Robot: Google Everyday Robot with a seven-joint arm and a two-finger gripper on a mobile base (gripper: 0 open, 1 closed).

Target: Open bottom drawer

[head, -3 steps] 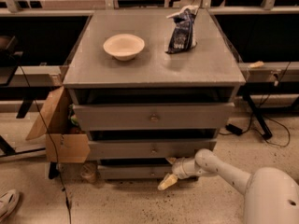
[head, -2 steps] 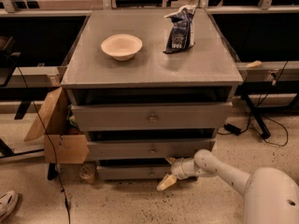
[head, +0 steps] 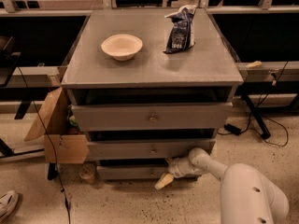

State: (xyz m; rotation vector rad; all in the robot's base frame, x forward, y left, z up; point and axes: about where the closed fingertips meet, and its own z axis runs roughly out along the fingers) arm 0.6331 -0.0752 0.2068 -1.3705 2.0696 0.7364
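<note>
White, smooth-shelled robot arm (head: pixel 247 190)
A bulky rounded white segment with small dark dots narrows past a rounded joint to a slimmer wrist. Its gripper (head: pixel 167 174), pale cream at the tip, sits against the bottom drawer (head: pixel 126 172).

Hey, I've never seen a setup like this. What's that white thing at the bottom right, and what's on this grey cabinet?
This is one camera's picture, looking down at the front of a grey cabinet with three drawers. The white shape at the lower right is a robot's arm; it ends in a grasping tool, which sits low at the front of the bottom drawer, the slimmest one. It is open and grips nothing. On the cabinet's top stand a pale bowl and a dark crumpled bag. An open cardboard box stands on the floor at the cabinet's left.
</note>
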